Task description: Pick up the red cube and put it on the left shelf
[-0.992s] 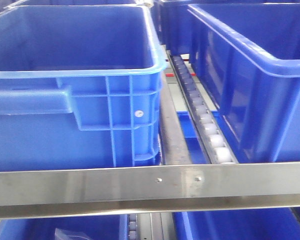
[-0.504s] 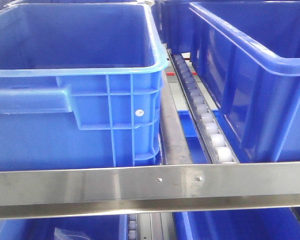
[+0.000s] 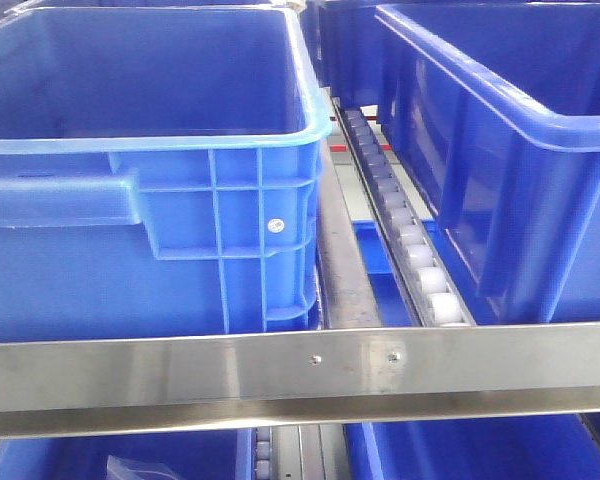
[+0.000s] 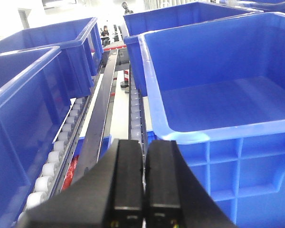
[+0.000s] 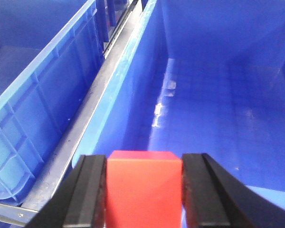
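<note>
Since the right tool (image 5: 144, 195) is clamped on the small plain red cube (image 5: 143, 183) above the large dark blue plastic crate (image 5: 218, 95) just ahead, and the left tool (image 4: 143, 183) sits pressed together, empty, placing seems underway, calling next for lowering and release.

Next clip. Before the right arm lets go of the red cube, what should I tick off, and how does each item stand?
1. Red cube clamped squarely between the right gripper jaws: ok.
2. Cube over the open blue crate and not over its rim: cannot tell, since the jaws hide what lies straight below.
3. Visible crate floor bare: ok.
4. That crate sits on the left shelf: cannot tell from the wrist view alone.
5. Left gripper jaws shut, holding nothing: ok.
6. Drop height above the crate floor: cannot tell.
</note>
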